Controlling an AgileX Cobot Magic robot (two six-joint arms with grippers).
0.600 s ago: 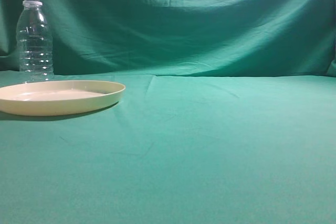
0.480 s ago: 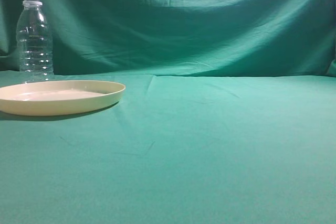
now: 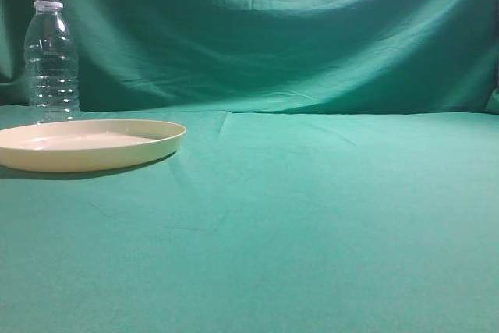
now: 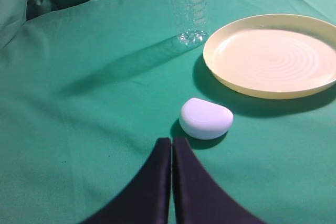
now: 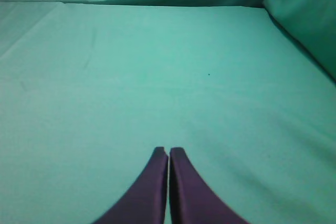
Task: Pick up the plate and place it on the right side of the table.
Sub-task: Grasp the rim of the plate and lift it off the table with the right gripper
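My left gripper (image 4: 171,148) hangs above the cloth with its two dark fingers pressed together on nothing; my right gripper (image 5: 168,156) is likewise closed and empty over a bare stretch of the table (image 5: 157,77). The plate (image 4: 273,56) lies ahead of the left gripper and off to its right, flat on the cloth. It is well apart from the fingertips, and neither arm shows in the exterior view.

I judge the reach has not begun. To do it well, I would spread the left fingers first, then come at the near rim low and level, so one finger slips under the lip and the other lands inside. A small white rounded object (image 4: 206,118) sits just ahead of the gripper, between it and the plate, so I would steer around that. The clear bottle (image 4: 188,6) stands farther ahead, beside the plate's far-left edge, and should be kept away from.

The plate is pale cream, round, wide and shallow, with a low rim and faint concentric rings inside. It is empty.
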